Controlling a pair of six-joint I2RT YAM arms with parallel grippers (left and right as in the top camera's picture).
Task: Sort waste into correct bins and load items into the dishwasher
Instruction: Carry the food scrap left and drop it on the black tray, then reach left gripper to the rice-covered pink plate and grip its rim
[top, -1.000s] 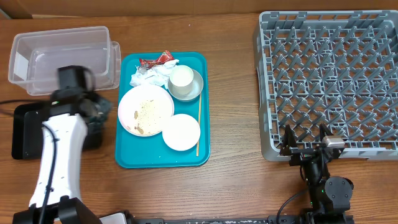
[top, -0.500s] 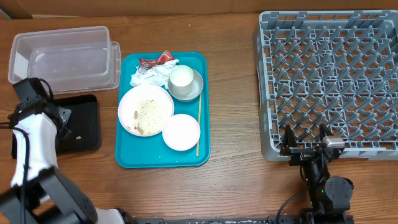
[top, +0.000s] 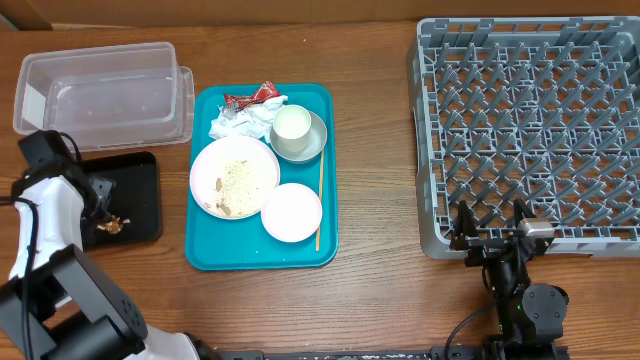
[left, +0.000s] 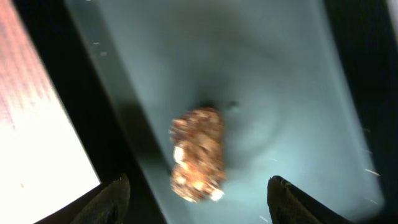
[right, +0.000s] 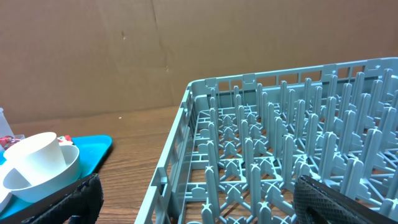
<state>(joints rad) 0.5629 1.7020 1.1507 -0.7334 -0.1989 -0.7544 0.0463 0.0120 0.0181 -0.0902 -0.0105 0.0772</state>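
While the left gripper (left: 198, 198) hangs over the shallow black tray (top: 136, 200) at nine o'clock on the table, its fingers (left: 111, 199) stand apart. A brownish food scrap (left: 198, 154) lies on the tray floor between them and touches neither. From overhead the same scrap (top: 110, 226) sits toward the tray's five o'clock side. The clear plastic tub (top: 100, 90) lies just beyond the tray at twelve o'clock from it, and whether the two touch I cannot tell. At three o'clock from the black tray sits the teal tray (top: 260, 252). It carries a large plate (top: 234, 176) strewn with rice and brown bits, a smaller plate (top: 291, 212) at the large plate's four o'clock, and a small cup (top: 291, 125) standing in a greyish bowl (top: 316, 142) at its one o'clock. Crumpled napkins (top: 240, 122) and a red wrapper (top: 250, 97) lie at the bowl's ten o'clock, and a thin wooden stick (top: 320, 205) lies along the tray's three o'clock edge. The grey dish rack (top: 530, 130) fills the table's two o'clock corner. The right gripper (top: 490, 232) rests at the rack's six o'clock edge with its fingers spread wide and nothing between them.
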